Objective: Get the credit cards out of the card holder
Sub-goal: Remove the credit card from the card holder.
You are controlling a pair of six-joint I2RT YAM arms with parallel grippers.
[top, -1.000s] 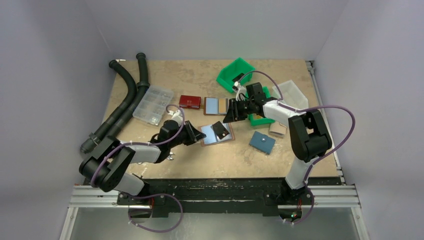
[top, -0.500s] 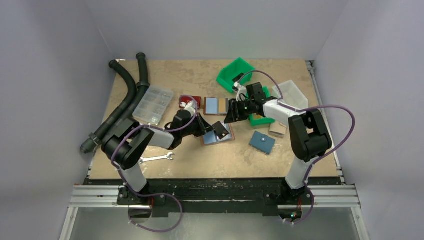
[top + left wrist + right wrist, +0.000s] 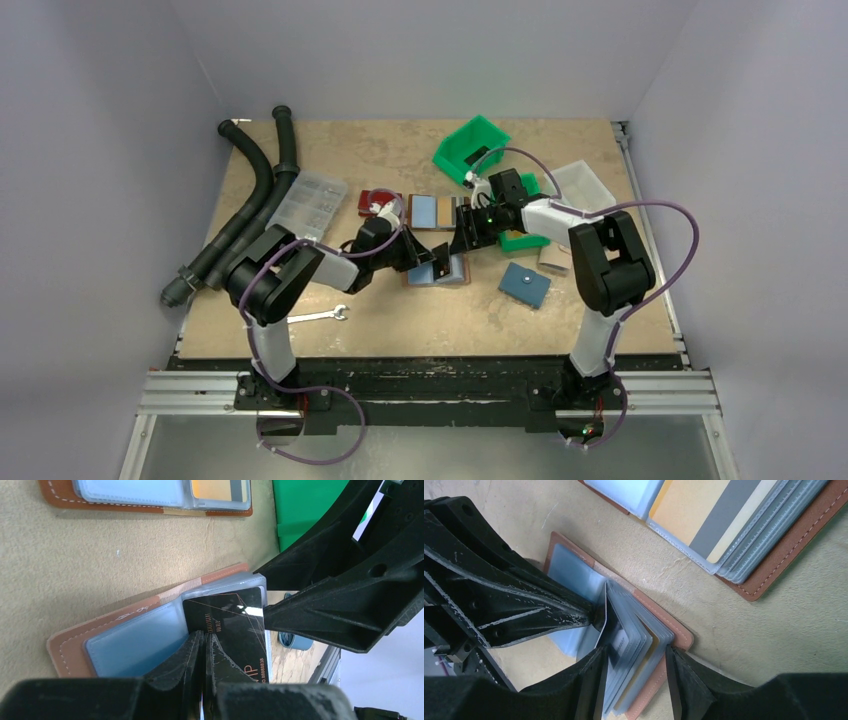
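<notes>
An open brown card holder (image 3: 455, 273) with clear sleeves lies mid-table. My left gripper (image 3: 425, 256) is shut on the left edge of a black credit card (image 3: 235, 625) that sticks out of a sleeve; its fingertips (image 3: 197, 642) are pressed together on it. A light blue card (image 3: 135, 642) sits in the holder's left sleeve. My right gripper (image 3: 636, 680) straddles the holder's right half (image 3: 659, 650), one finger against the sleeve stack, the other against the brown cover, holding it. The black card's edge (image 3: 602, 611) stands tilted up at the left gripper's tip.
A second open brown holder (image 3: 433, 211) with blue and orange cards lies just behind. A red wallet (image 3: 375, 200), blue snap pouch (image 3: 525, 284), green bins (image 3: 470, 148), clear organiser box (image 3: 308, 207), wrench (image 3: 315, 317) and black hoses (image 3: 255, 200) surround the spot.
My left arm swung right from near the wrench to the holder and closed on the black card. My right gripper came down onto the holder's right half.
</notes>
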